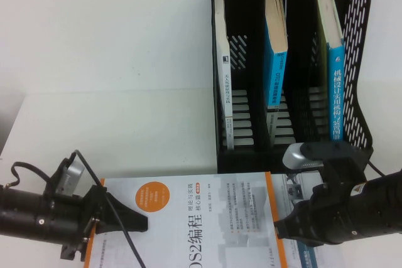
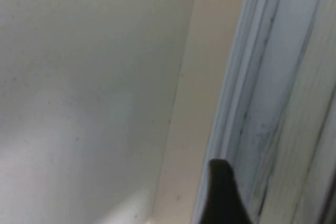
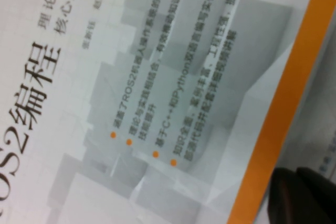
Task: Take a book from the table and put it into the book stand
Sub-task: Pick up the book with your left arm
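Reaching level from lower left, my left gripper (image 1: 135, 222) is closing at the left edge of the book (image 1: 201, 224) at bottom centre | right gripper (image 1: 284, 228) at its right edge, grip unclear | stand (image 1: 358, 61) upper right.

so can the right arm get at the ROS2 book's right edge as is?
Probably yes. The right hand already sits at the orange right edge of the ROS2 book, nothing between them. The left hand is on the opposite edge, and the book stand stands farther back, clear.

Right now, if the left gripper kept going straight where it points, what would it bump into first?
Probably the book on the table. The left gripper points across its cover toward the right gripper, already at the book's edge; height is hard to judge.
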Tool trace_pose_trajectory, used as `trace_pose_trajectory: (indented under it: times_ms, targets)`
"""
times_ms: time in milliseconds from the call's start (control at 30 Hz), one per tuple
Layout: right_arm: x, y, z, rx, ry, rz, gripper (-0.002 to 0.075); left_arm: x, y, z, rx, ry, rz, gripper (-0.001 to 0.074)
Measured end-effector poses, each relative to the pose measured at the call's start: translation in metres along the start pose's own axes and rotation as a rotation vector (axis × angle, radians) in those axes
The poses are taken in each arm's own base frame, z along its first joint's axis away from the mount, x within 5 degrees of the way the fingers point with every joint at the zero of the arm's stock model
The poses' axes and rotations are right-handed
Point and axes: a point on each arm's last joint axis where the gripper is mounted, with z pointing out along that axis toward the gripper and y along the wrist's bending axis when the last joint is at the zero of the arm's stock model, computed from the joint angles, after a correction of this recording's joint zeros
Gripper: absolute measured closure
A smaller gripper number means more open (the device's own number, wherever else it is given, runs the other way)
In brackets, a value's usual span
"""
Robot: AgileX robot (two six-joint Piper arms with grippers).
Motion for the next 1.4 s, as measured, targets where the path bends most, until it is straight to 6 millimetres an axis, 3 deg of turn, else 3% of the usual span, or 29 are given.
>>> trace_pose_trajectory:
  times_ms: [100,200,333,433,567,733,900,1067,1267,1400]
  targets:
    - [0.0,0.0,0.0,-0.003,-0.002,-0.002,0.0721,0.001,-0.001,0.001,0.002,0.006,0.007,0.0358]
    - [-0.001,0.0,0.0,-0.002,-0.004,-0.004,0.0721,0.001,-0.003,0.001,0.021,0.011,0.004,0.0462]
    - [-0.001,0.0,0.0,-0.002,-0.008,-0.006,0.0721,0.0,-0.001,-0.003,0.033,0.002,-0.003,0.0487]
    - [-0.001,-0.001,0.0,0.002,-0.012,-0.012,0.0721,0.0,-0.001,-0.01,0.068,0.001,-0.021,0.0612]
    - [-0.001,-0.002,0.0,0.016,-0.009,-0.049,0.0721,-0.003,-0.001,-0.026,0.032,-0.013,-0.013,0.0612]
    - [-0.001,-0.002,0.0,0.028,0.0,-0.1,0.072,-0.005,-0.018,-0.04,-0.012,-0.041,0.034,0.0612]
    - [-0.002,-0.004,-0.004,0.046,0.001,-0.154,0.072,-0.005,-0.046,-0.056,-0.075,-0.077,0.071,0.0613]
    - [-0.007,-0.021,-0.018,0.096,-0.028,-0.179,0.0721,0.001,-0.089,-0.068,-0.148,-0.113,0.14,0.0613]
    - [-0.018,-0.04,-0.041,0.15,-0.123,-0.138,0.0721,0.013,-0.146,-0.069,-0.167,-0.133,0.246,0.0615]
    - [-0.019,-0.044,-0.045,0.16,-0.138,-0.131,0.0721,0.018,-0.179,-0.062,-0.161,-0.12,0.31,0.0615]
